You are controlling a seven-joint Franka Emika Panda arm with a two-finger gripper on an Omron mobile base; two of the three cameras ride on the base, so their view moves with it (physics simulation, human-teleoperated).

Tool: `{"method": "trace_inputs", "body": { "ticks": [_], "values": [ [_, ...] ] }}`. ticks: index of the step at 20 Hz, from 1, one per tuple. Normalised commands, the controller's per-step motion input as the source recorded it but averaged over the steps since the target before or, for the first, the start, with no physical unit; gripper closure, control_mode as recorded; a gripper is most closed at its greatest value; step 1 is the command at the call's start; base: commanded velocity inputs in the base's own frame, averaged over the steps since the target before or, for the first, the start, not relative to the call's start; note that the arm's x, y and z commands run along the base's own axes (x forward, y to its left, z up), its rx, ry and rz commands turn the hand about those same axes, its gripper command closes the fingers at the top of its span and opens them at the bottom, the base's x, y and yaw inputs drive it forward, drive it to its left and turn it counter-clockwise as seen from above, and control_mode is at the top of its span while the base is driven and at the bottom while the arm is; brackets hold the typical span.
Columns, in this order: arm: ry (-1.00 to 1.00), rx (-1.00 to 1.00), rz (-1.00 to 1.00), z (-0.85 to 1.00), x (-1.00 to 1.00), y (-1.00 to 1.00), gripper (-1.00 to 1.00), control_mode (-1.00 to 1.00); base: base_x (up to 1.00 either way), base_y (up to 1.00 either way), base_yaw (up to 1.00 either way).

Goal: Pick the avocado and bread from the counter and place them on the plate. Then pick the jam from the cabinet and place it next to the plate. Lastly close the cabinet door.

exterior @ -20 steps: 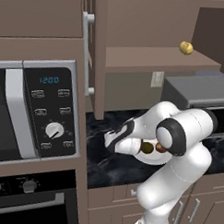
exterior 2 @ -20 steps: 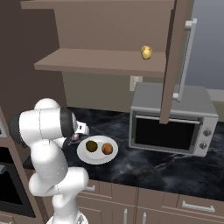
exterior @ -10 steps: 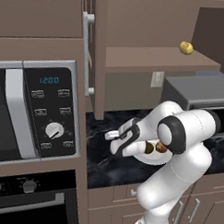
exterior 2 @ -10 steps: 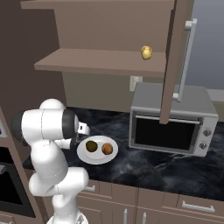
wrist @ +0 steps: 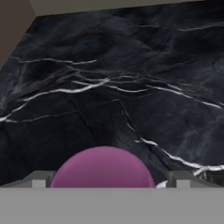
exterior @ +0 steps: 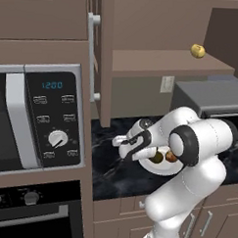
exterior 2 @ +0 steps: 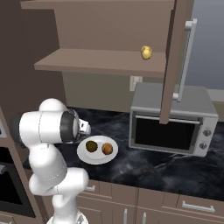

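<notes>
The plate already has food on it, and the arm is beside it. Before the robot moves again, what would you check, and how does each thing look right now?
1. Avocado on the plate: ok.
2. Bread on the plate: ok.
3. Jam down on the counter, between the open gripper tips: ok; exact resting spot relative to the plate: cannot tell.
4. Gripper fully clear of the jam: cannot tell.
5. Cabinet door closed: not ok, it stands open.
6. Yellow ball on the shelf, out of the way: ok.

A built-in microwave (exterior: 37, 120) sits above what looks like an oven (exterior: 33, 210); a grey toaster oven (exterior 2: 173, 120) stands near the wall outlet (exterior 2: 135, 83).
</notes>
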Motion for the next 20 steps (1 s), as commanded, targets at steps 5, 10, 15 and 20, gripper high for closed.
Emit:
{"method": "trace_inputs", "body": {
  "ticks": [5, 10, 15, 20],
  "values": [
    [0.06, 0.00, -0.04, 0.24, -0.10, 0.00, -1.00, -1.00, 0.00, 0.00, 0.00],
    [-0.04, 0.00, 0.00, 0.22, -0.45, 0.00, -1.00, -1.00, 0.00, 0.00, 0.00],
    [-0.02, 0.00, 0.00, 0.59, -0.46, -0.02, -1.00, -1.00, 0.00, 0.00, 0.00],
    [0.00, 0.00, 0.00, 0.74, -0.32, -0.01, -1.00, -1.00, 0.00, 0.00, 0.00]
  ]
}}
